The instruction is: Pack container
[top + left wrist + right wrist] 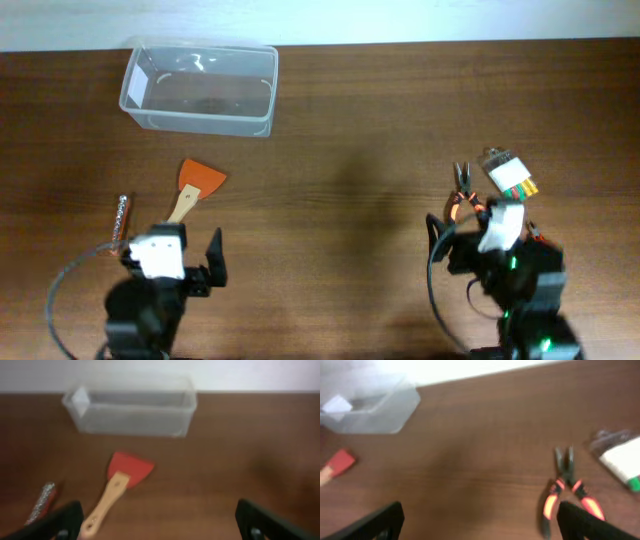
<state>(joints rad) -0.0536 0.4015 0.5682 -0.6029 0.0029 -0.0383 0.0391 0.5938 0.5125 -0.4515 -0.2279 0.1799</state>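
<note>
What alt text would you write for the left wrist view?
A clear container stands at the far side of a brown table. Nearer lie a red scraper with a wooden handle and a silvery stick, in front of the open left gripper.

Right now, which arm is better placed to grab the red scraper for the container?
Left. The left gripper is open right by the handle of the scraper, on the same side as the container. The right gripper sits far across, by the pliers.
</note>
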